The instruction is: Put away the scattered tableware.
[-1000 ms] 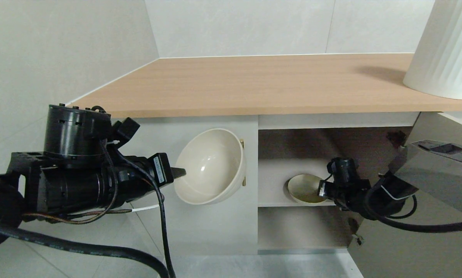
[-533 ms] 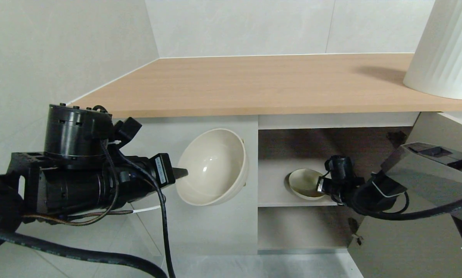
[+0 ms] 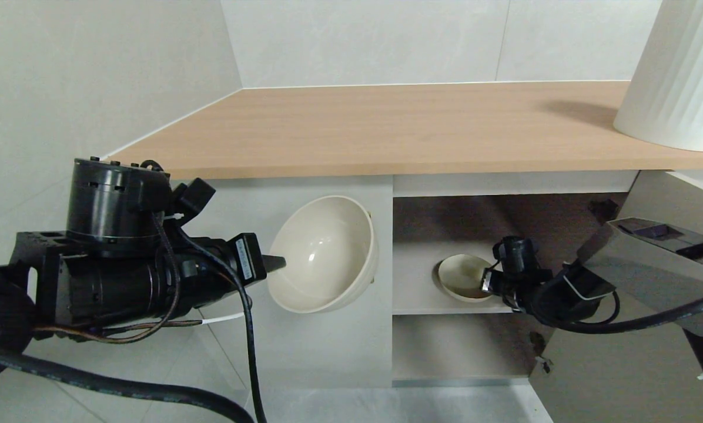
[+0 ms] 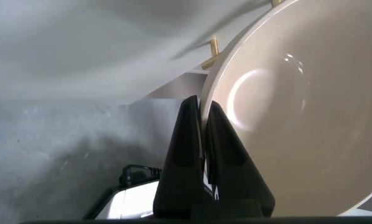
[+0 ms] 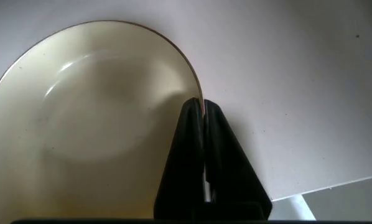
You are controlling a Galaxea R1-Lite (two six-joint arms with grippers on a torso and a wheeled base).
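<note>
The left claw (image 3: 273, 262) is clenched on the near rim of the large cream ceramic bowl (image 3: 325, 255), which is held tilted before the closed grey cabinet door (image 3: 328, 346). To the right, the right claw (image 3: 488, 286) grips the rim of the small cream dish (image 3: 458, 275) at the white cabinet shelf (image 3: 413, 282), under the wooden counter (image 3: 387, 129).

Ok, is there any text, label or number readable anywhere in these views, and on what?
None can be read.
One white sticker on the left arm's wrist: print too small to read.
The cream bowl, small plate and ribbed white container: no markings visible.
</note>
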